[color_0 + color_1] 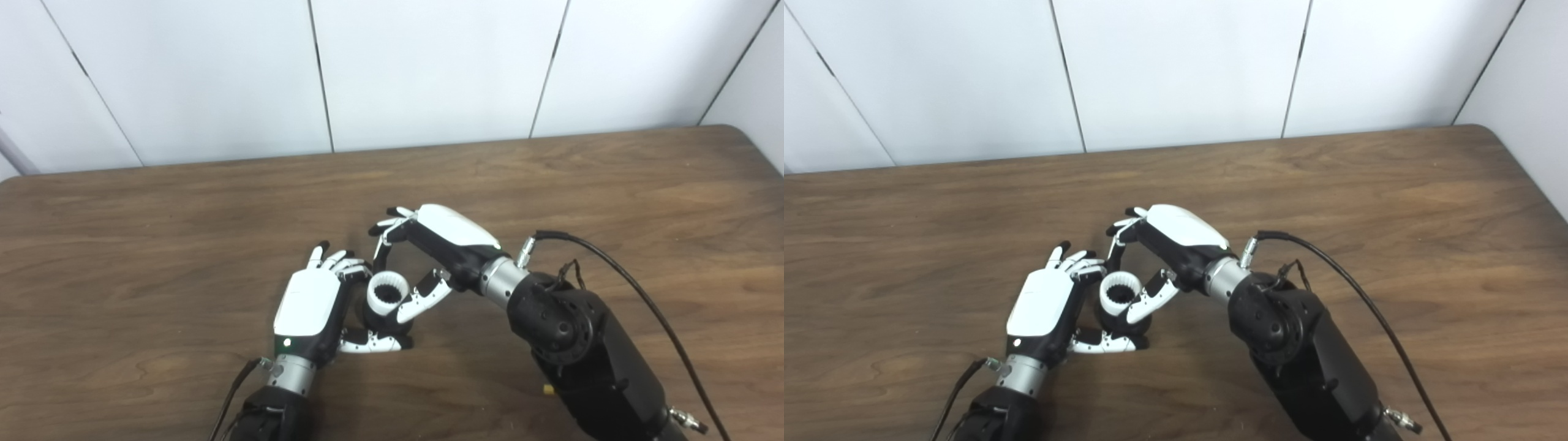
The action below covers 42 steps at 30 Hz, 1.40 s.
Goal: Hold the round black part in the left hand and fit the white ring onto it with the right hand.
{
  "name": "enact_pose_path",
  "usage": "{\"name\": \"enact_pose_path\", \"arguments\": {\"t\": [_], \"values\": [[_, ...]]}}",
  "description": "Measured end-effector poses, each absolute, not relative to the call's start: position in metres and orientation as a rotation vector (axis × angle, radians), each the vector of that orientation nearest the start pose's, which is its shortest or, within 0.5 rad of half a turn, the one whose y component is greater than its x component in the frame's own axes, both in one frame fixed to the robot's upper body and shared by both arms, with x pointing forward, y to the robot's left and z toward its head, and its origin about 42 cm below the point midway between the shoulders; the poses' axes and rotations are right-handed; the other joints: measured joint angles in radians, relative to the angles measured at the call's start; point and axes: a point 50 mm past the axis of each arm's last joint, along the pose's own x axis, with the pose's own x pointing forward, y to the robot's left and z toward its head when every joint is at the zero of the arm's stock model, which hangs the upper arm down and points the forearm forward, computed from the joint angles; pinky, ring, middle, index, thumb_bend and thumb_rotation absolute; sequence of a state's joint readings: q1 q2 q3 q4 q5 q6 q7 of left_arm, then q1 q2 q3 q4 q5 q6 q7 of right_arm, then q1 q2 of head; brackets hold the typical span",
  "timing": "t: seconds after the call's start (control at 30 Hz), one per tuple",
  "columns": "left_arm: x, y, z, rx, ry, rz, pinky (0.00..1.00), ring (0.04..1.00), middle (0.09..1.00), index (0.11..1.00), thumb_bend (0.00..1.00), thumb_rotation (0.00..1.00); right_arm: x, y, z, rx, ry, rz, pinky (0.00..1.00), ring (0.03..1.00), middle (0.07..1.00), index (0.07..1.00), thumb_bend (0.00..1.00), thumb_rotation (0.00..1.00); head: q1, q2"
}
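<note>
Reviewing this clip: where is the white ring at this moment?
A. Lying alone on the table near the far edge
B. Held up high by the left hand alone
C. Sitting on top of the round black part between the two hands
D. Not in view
C: the white ring sits atop the round black part, which the left hand cups, with the right hand pinching the ring.
</note>
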<state>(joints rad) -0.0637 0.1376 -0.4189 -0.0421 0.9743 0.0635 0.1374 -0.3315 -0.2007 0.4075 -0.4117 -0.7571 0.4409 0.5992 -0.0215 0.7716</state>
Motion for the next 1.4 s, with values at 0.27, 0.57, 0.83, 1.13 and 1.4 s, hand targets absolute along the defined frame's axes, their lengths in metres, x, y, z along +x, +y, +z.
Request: {"name": "enact_pose_path", "arguments": {"t": [0.27, 0.57, 0.83, 1.13, 1.4], "values": [[0.282, 0.142, 0.115, 1.086, -0.299, -0.209, 1.00, 0.867, 0.753, 0.485, 0.52, 0.06, 0.318, -0.133, 0.239, -0.989, -0.160, 0.575, 1.00, 0.981, 0.863, 0.484, 0.52, 0.13, 0.000, 0.000], [0.282, 0.142, 0.115, 1.084, -0.298, -0.210, 1.00, 0.869, 0.754, 0.484, 0.52, 0.06, 0.320, -0.134, 0.232, -0.993, -0.137, 0.578, 1.00, 0.982, 0.864, 0.484, 0.52, 0.13, -0.003, 0.003], [0.282, 0.142, 0.115, 1.083, -0.294, -0.214, 1.00, 0.868, 0.753, 0.484, 0.52, 0.06, 0.321, -0.135, 0.231, -0.997, -0.142, 0.575, 1.00, 0.984, 0.864, 0.484, 0.52, 0.13, 0.006, -0.002], [0.282, 0.143, 0.115, 1.082, -0.297, -0.210, 1.00, 0.865, 0.749, 0.484, 0.52, 0.06, 0.324, -0.136, 0.225, -0.995, -0.131, 0.560, 1.00, 0.980, 0.856, 0.484, 0.52, 0.13, 0.009, -0.017], [0.282, 0.142, 0.115, 1.082, -0.299, -0.210, 1.00, 0.861, 0.749, 0.484, 0.52, 0.06, 0.323, -0.138, 0.221, -0.989, -0.133, 0.547, 1.00, 0.982, 0.852, 0.484, 0.52, 0.13, 0.009, -0.017]]}}
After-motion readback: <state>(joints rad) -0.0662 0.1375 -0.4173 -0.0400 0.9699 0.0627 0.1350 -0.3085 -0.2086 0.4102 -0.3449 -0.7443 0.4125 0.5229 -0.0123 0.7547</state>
